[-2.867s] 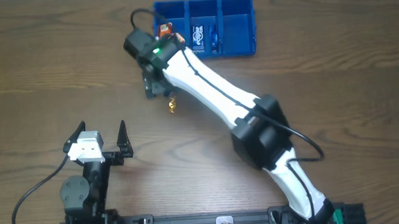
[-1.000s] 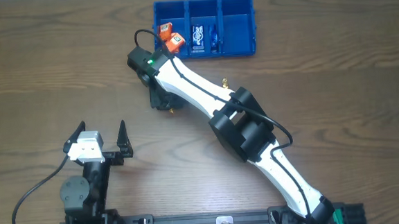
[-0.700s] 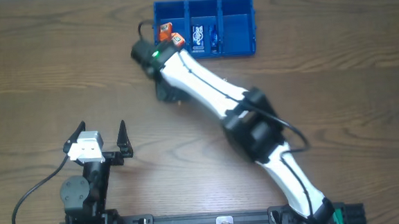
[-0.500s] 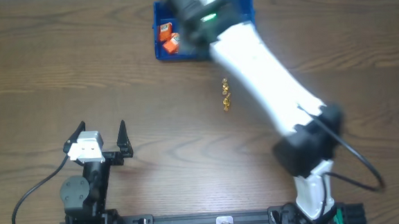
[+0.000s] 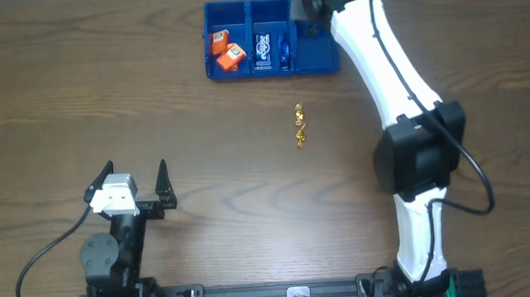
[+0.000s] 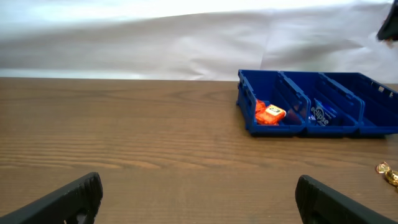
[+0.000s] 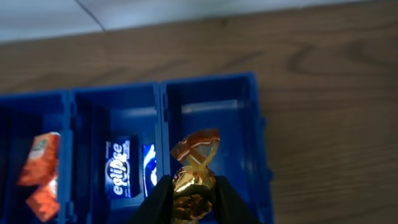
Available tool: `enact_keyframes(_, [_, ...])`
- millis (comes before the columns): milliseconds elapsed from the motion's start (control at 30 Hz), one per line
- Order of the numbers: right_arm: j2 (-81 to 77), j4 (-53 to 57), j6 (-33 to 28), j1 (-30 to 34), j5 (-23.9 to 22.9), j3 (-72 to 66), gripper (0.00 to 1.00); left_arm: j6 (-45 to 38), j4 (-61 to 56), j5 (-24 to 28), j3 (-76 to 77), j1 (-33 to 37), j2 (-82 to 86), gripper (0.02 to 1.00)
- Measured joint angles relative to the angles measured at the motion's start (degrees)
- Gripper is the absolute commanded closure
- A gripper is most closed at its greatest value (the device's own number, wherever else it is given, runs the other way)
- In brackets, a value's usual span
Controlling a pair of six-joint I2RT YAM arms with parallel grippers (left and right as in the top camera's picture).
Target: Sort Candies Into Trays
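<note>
A blue tray (image 5: 274,70) with three compartments stands at the table's far side. Orange candies (image 5: 224,50) lie in its left compartment and blue-wrapped candies (image 5: 264,47) in the middle one. My right gripper (image 5: 308,6) hangs over the right compartment (image 7: 214,121), shut on a gold-wrapped candy (image 7: 194,183). The orange candies (image 7: 38,171) and blue ones (image 7: 118,168) lie below it to one side. More gold candies (image 5: 300,126) lie on the table's middle. My left gripper (image 5: 136,177) stands open near the front left with nothing between its fingers (image 6: 69,198).
Bare brown wood surrounds the tray on all sides. From the left wrist, the tray (image 6: 273,127) stands ahead to the right, and one gold candy (image 6: 388,173) shows at the edge. A white backdrop rises behind the table's far edge.
The right arm left the spot beside the tray's left end, rose and swung right with a gold candy, and now hangs over the right compartment. The left arm has not moved.
</note>
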State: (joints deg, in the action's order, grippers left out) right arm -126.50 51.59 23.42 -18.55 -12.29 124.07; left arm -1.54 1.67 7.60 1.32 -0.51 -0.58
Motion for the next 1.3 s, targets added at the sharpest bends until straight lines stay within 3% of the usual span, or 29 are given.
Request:
enact_keyframes(400, [-3.93, -0.28, -0.50, 0.00, 0.00, -0.02, 0.954, 0.00, 0.00, 0.00, 0.00, 0.00, 0.00, 0.020])
enact_keyframes(767, [-4.15, -1.66, -1.62, 0.00, -0.74, -0.02, 0.373, 0.00, 0.00, 0.00, 0.00, 0.00, 0.00, 0.023])
enact_keyframes(1067, [-4.11, 0.55, -2.91, 0.00, -0.90, -0.02, 0.334, 0.00, 0.00, 0.00, 0.00, 0.00, 0.00, 0.020])
enact_keyframes(1300, [1.79, 18.08, -1.29, -0.37, 2.47, -0.24, 0.272, 0.02, 0.00, 0.02, 0.00, 0.00, 0.00, 0.023])
